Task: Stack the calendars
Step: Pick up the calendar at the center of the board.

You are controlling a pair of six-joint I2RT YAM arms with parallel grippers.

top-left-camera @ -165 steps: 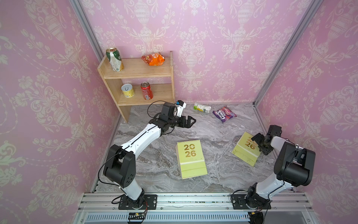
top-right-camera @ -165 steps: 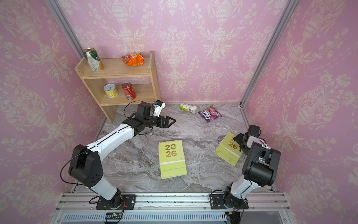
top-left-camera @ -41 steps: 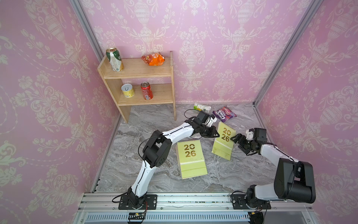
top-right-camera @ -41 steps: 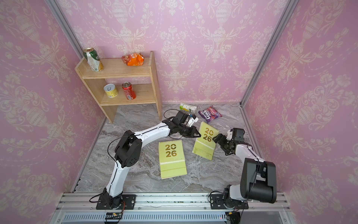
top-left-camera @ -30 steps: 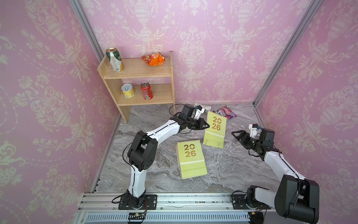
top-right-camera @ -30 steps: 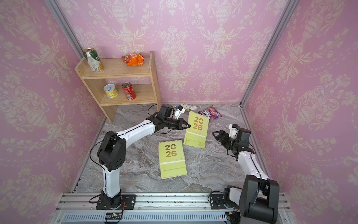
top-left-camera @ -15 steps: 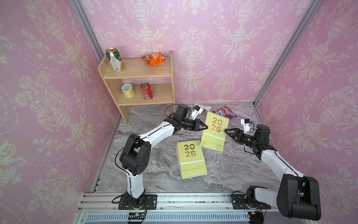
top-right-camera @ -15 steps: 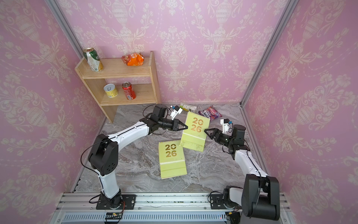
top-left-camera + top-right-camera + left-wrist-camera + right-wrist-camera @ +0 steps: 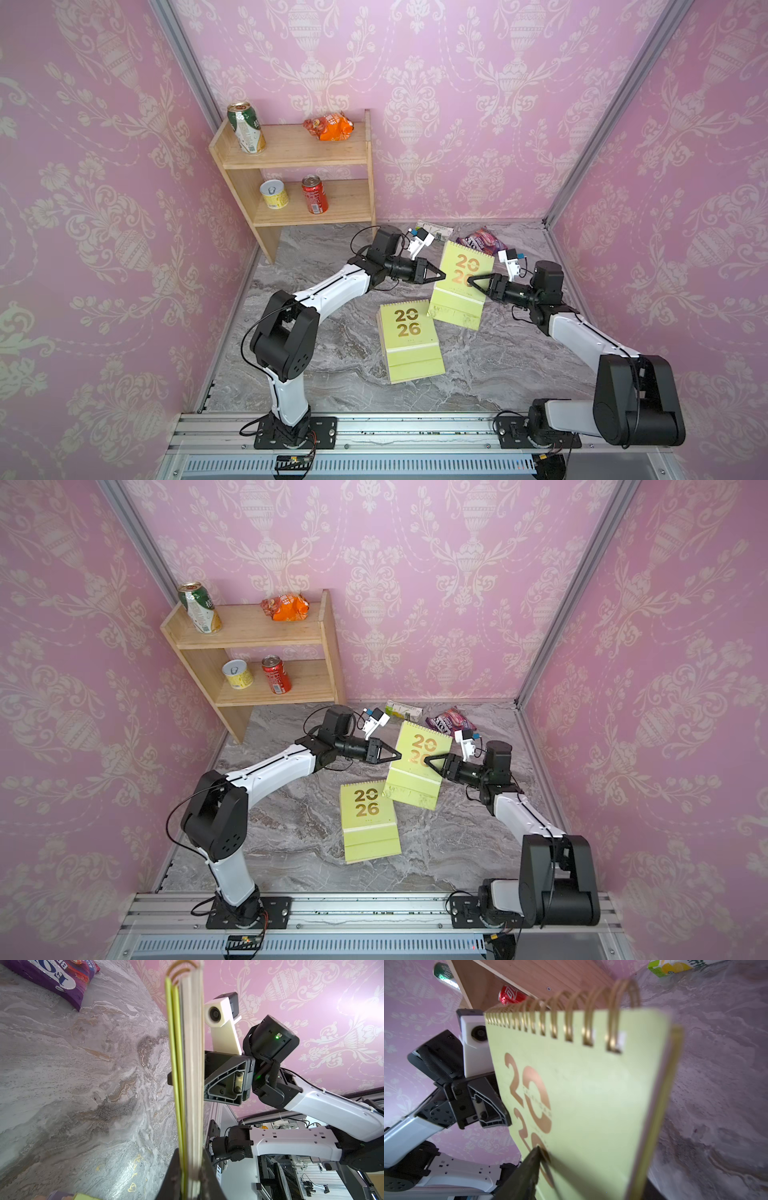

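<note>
We find the left claw clamped on one side edge of the held calendar, a yellow-green one hanging upright with its gold spiral uppermost. In the left wrist view the cover and pages sit squeezed between its fingers.

What has just changed is at the opposite edge. Half a second ago the right claw stood spread and just short of that edge. Now it has come in over it, facing the left claw tip to tip across the cover. One finger lies against the gold "2026" and the other reaches behind the backing. Its jaws have been narrowing (whether they already pinch the card or only straddle it, we cannot tell).

The second calendar lies flat on the marble table, below both claws and nearer the arms' bases. Its far corner sits close under the held one's lower edge, and we cannot tell whether they touch.

We read this as a shared hold or a handover in mid-air, probably so the hanging calendar can be tipped flat. Nothing is stacked yet, and laying this one squarely on the flat one looks like the step this grip prepares
</note>
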